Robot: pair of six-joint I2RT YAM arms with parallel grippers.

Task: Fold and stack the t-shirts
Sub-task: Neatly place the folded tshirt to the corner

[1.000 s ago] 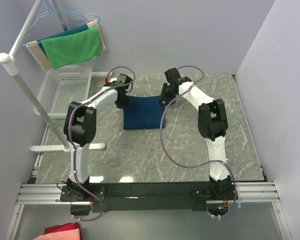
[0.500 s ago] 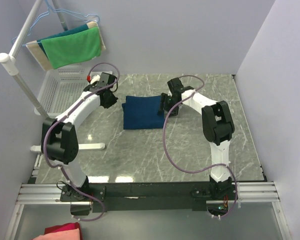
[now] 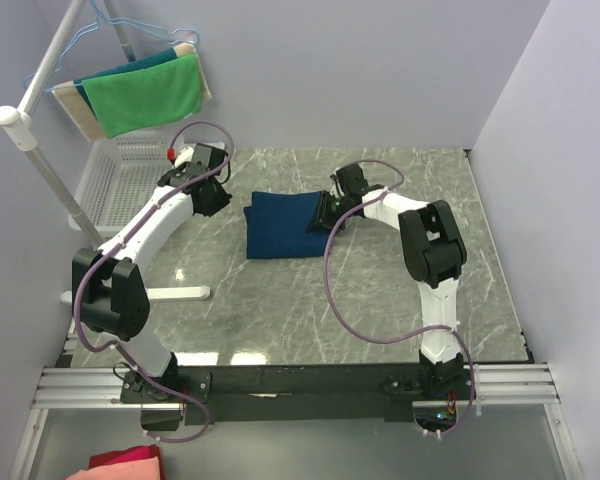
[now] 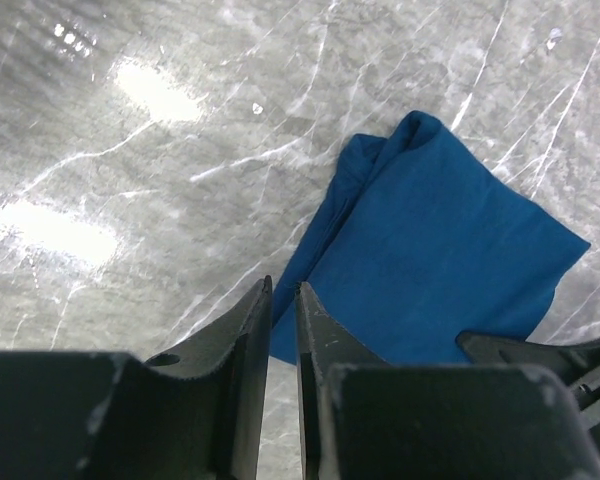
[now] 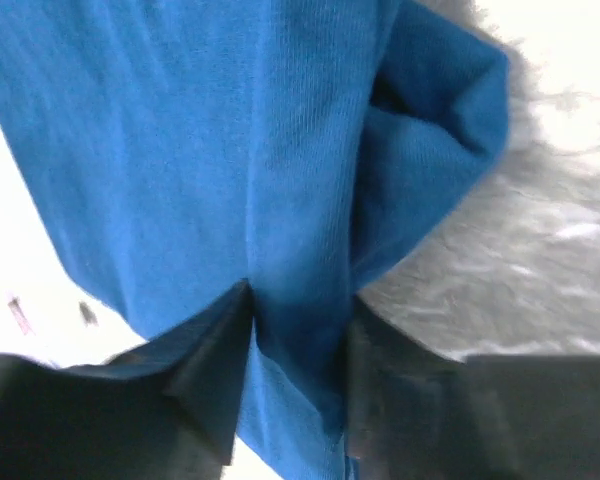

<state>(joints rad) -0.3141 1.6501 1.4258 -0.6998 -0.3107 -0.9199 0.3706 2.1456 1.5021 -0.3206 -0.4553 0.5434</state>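
One navy t-shirt (image 3: pixel 280 228) is all I can spot on the grey marble surface (image 3: pixel 380 300). It lies as a folded rectangle toward the back middle, and it hasn't budged in the last second.

What did change is the arms. A second ago both were parked at the shirt's far corners. Now the left arm has swung out to its own side, and the left end effector (image 3: pixel 213 196) hangs over bare marble just beside the shirt's left edge. Its wrist view shows the fingers nearly pinched together, only a thin slit between them and nothing held. The right end effector (image 5: pixel 298 325) has slid onto the shirt's right edge instead, jaws partway apart with blue fabric bunched between them. Whether it's really clamping or just straddling the cloth, I can't tell.

My read: the left side has let go after a fold and the right is tidying up or setting up the next one. So folding looks mostly done and stacking hasn't started, with no second shirt in sight.

Around it, the white clothes rack (image 3: pixel 50 165) stands on the left, its foot reaching onto the surface, with a green cloth (image 3: pixel 145 95) draped up top. A white plastic basket (image 3: pixel 130 180) sits below that, near where the left arm has gone, so that's the bump risk. A red-pink cloth (image 3: pixel 120 462) pokes in at the bottom-left corner, well apart from everything.
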